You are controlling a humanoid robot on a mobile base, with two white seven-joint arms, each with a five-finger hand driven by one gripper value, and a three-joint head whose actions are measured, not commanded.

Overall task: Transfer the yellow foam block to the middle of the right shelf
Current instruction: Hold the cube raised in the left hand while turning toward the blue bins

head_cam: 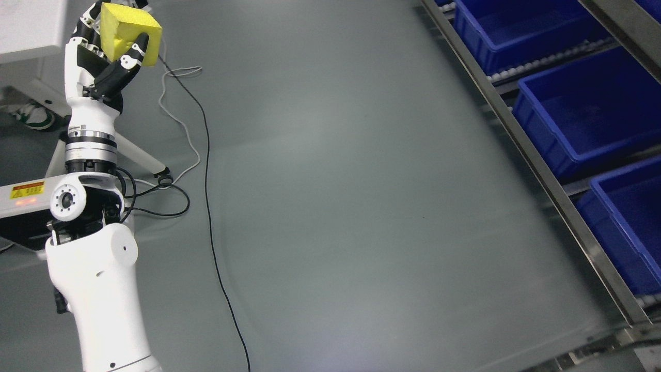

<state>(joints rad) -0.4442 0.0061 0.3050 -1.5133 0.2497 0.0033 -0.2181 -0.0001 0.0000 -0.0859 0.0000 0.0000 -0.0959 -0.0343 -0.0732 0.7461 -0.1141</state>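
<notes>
My left hand (111, 44) is raised at the upper left of the head view, fingers curled around the yellow foam block (124, 33), holding it in the air above the grey floor. The left arm (98, 268) rises from the lower left. The right shelf (557, 201) runs along the right edge, with blue bins on it: an upper one (516, 31), a middle one (588, 108) and a lower one (632, 222). The block is far to the left of the shelf. My right arm is out of view.
A black cable (209, 206) and a white cable (181, 121) trail over the grey floor (351, 181). A white table with metal legs (31, 31) stands at the upper left. A shoe (33, 116) shows beside it.
</notes>
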